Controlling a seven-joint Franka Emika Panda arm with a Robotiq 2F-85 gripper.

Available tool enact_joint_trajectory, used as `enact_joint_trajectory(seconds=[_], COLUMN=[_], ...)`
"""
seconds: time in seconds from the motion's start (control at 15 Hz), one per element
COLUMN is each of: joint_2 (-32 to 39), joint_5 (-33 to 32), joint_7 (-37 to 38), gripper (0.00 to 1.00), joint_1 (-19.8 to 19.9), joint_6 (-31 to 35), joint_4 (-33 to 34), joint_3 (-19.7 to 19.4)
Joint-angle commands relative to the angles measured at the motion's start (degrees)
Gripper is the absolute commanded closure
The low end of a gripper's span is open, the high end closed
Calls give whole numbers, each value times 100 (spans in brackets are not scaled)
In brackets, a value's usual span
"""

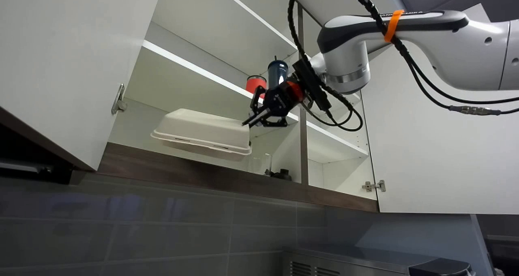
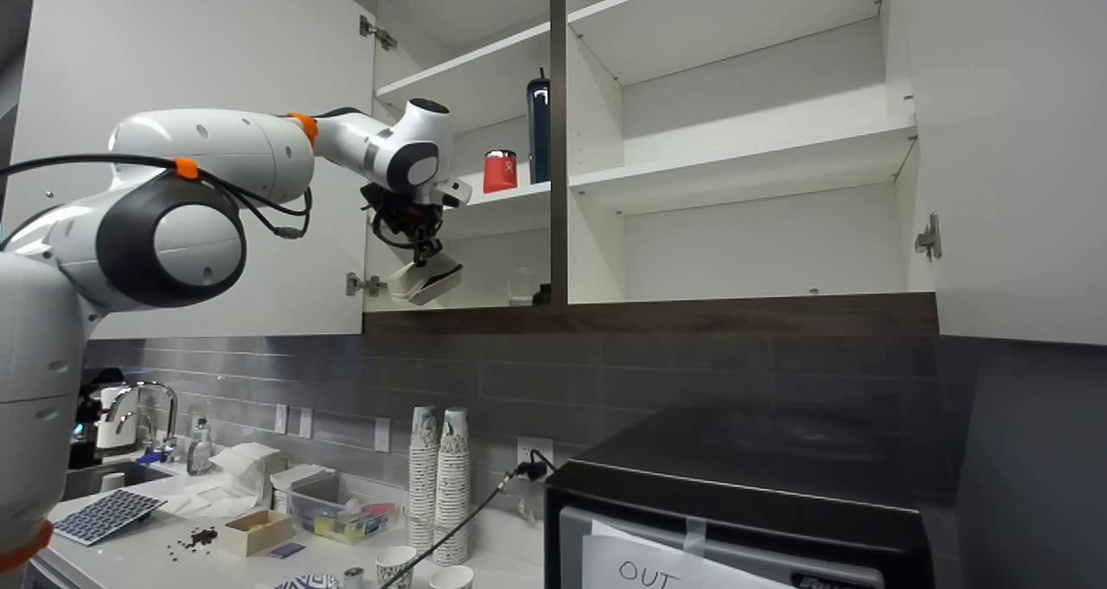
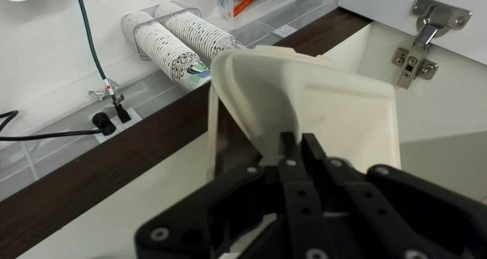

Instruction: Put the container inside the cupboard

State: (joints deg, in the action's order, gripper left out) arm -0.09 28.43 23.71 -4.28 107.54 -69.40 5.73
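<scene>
The container (image 1: 204,132) is an off-white lidded tub, held tilted at the lower compartment of the cupboard (image 1: 194,172). It also shows in an exterior view (image 2: 424,279), partly behind the gripper (image 2: 424,256). In the wrist view the container (image 3: 350,118) lies over the cupboard's dark bottom edge (image 3: 152,150). My gripper (image 3: 298,141) is shut on the container's thin wall, at the end nearest the wrist. The fingertips (image 1: 246,125) touch that end in an exterior view. How far the container reaches inside the cupboard I cannot tell.
A red cup (image 2: 500,171) and a dark bottle (image 2: 538,129) stand on the shelf above. A clear glass (image 1: 260,163) and a black object (image 1: 282,174) stand on the cupboard floor. The doors (image 1: 73,57) hang open. A microwave (image 2: 735,485) and paper cups (image 2: 438,485) are below.
</scene>
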Motion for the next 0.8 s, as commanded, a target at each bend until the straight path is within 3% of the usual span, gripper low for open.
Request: enact_joint_trajectory(seconds=[0.0, 0.47, 0.53, 0.6, 0.73], joint_2=[439, 1077, 1183, 1282, 1409], joint_5=[-295, -536, -547, -530, -563], joint_7=[616, 1308, 1381, 1443, 1545], gripper=[98, 98, 77, 64, 51], joint_1=[-76, -191, -196, -198, -203], joint_6=[-222, -378, -449, -526, -552], joint_4=[622, 1439, 1581, 1728, 1885], joint_3=[80, 60, 58, 61, 70])
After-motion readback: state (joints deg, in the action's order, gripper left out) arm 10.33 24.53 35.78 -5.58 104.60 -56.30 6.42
